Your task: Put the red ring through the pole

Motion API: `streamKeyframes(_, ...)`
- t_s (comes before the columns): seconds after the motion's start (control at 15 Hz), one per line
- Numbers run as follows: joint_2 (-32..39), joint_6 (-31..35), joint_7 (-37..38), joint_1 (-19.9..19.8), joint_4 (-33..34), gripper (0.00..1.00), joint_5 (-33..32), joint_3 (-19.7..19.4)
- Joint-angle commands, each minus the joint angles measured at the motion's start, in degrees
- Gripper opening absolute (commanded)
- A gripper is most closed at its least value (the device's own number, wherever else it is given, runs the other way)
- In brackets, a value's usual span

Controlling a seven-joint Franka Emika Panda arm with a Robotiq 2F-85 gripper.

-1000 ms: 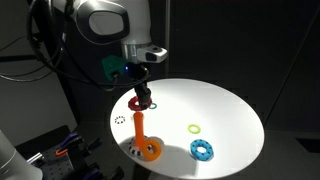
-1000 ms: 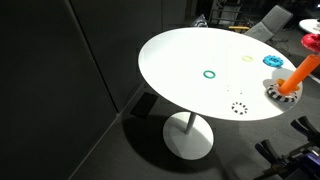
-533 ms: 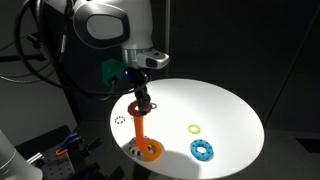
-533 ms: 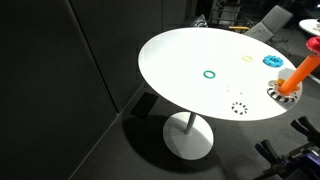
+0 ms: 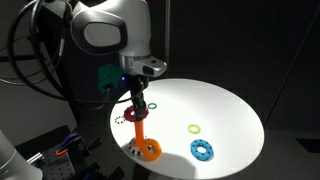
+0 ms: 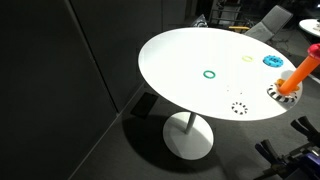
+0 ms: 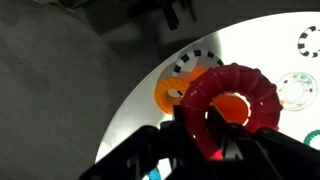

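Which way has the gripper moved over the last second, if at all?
Yes. In an exterior view the gripper, holding the red ring, has dropped toward the top of the pole.

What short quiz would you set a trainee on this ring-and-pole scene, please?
1. True or false: the red ring lies flat on the table.
2. In the wrist view, what shows through the red ring's hole? A: the orange pole; B: dark floor; C: bare table.
3. How many rings lie loose on the table?
Key: 1 false, the gripper holds it; 2 A; 3 at least six: green ring, yellow-green ring, blue toothed ring, black-and-white ring, clear ring, orange ring.
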Motion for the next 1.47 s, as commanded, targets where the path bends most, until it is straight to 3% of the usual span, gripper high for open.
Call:
streamKeyframes(0.0, -0.23, -0.57, -0.24, -0.67, -0.31, 0.09, -0.68, -0.41)
streamKeyframes(1.4, 1.24, 2.51, -2.37, 1.28, 0.30, 0.09, 1.25, -0.22)
